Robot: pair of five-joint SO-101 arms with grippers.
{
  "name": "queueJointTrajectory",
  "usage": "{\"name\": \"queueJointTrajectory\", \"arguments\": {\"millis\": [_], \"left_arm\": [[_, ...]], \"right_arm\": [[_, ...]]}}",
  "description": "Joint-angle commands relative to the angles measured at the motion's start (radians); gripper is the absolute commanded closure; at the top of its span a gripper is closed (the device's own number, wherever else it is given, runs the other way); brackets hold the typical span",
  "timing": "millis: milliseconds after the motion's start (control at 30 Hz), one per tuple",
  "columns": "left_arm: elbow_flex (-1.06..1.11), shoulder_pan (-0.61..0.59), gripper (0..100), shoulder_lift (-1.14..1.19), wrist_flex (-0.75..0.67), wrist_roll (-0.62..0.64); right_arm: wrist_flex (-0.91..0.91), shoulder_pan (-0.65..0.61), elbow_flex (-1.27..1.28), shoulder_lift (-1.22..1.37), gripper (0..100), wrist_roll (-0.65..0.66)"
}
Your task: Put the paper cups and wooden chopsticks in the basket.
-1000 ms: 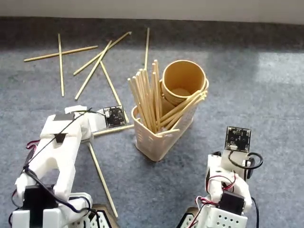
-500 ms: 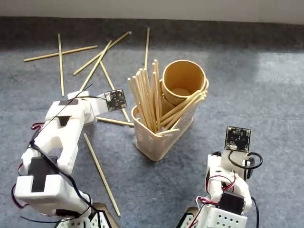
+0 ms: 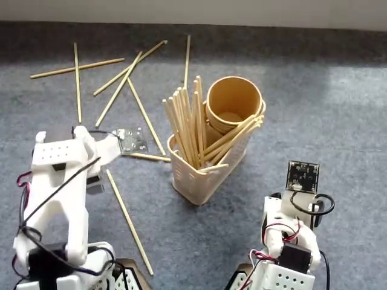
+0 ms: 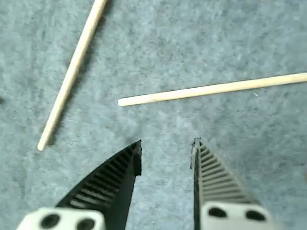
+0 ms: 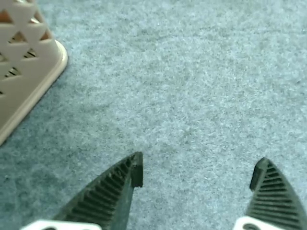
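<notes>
- The basket (image 3: pixel 202 178), pale with a triangle-pierced wall, stands upright near the middle of the grey-blue worktop (image 3: pixel 338 121)
- Nested paper cups (image 3: pixel 234 99) sit upright in the basket, mouths up, in the half nearer the right arm (image 3: pixel 290 241)
- A bundle of wooden chopsticks (image 3: pixel 186 130) stands in the other half of the basket, and a few more lean across its rim, touching the cups
- 6 loose chopsticks (image 3: pixel 119 87) lie scattered on the far left of the worktop, apart from the basket
- 2 more lie by the left arm (image 3: pixel 57 199): a partly hidden chopstick (image 3: pixel 148 157) pointing at the basket wall and a long chopstick (image 3: pixel 129 222) slanting toward the near edge
- Left jaws: released, a narrow gap between the tips, nothing held; they hang over bare worktop, with 1 chopstick (image 4: pixel 211 89) lying crosswise just ahead of the tips and another (image 4: pixel 72 76) slanting off to one side
- Right jaws: released and spread wide, nothing held, over bare worktop beside a corner of the basket (image 5: pixel 29 86)
- Each wrist carries a small dark circuit board (image 3: pixel 303 176); its marks are too small to read
</notes>
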Motion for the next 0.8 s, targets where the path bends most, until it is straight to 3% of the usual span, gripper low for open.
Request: {"name": "queueJointTrajectory", "arguments": {"millis": [0, 200, 367, 600, 767], "left_arm": [[0.140, -0.005, 81, -0.117, 0.011, -0.354], [0.268, 0.102, 81, -0.131, -0.018, -0.330], [0.338, 0.191, 81, -0.070, -0.196, -0.233], [0.326, 0.171, 81, 0.117, -0.574, -0.114], [0.171, 0.150, 81, 0.255, -0.640, 0.018]], "right_arm": [[-0.019, -0.007, 0.094, -0.008, 65.2, 0.012], [-0.019, -0.005, 0.094, -0.008, 65.2, 0.012], [-0.019, -0.004, 0.094, -0.008, 65.2, 0.012], [-0.019, -0.004, 0.094, -0.008, 65.2, 0.012], [-0.019, -0.004, 0.094, -0.008, 65.2, 0.012]]}}
